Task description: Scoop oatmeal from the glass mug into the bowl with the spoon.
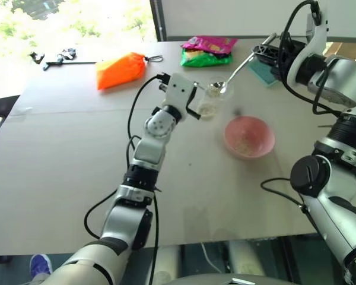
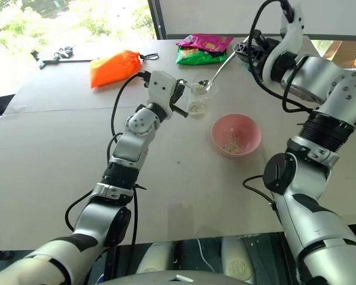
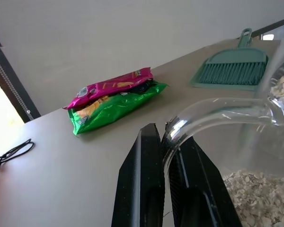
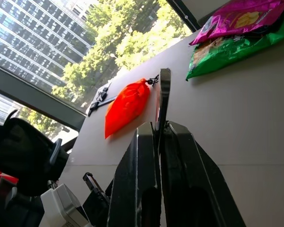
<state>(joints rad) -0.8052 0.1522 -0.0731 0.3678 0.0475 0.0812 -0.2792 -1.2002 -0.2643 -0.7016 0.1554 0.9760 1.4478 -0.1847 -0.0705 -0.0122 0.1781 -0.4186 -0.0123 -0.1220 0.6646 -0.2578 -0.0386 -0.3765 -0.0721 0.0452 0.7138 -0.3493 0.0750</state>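
Observation:
The glass mug [image 1: 207, 107] is held above the table left of the pink bowl [image 1: 230, 126]. My left gripper [image 1: 194, 110] is shut on the mug's thin handle [image 3: 213, 111], and oatmeal [image 3: 255, 194] lies in the mug's bottom. My right gripper [image 1: 267, 51] is shut on the far end of the spoon [image 1: 240, 66], whose long handle [image 4: 164, 94] slants down to the left. The spoon's oval end hovers at the mug's rim with a small heap of oatmeal [image 1: 215, 88] on it. A few oat flakes [image 1: 245, 146] lie inside the bowl.
An orange pouch [image 1: 121, 69] lies at the back left, with black tools [image 1: 53, 57] beyond it. Pink and green snack packets [image 1: 207, 50] sit behind the mug. A teal dustpan with brush [image 3: 232, 71] rests under my right arm.

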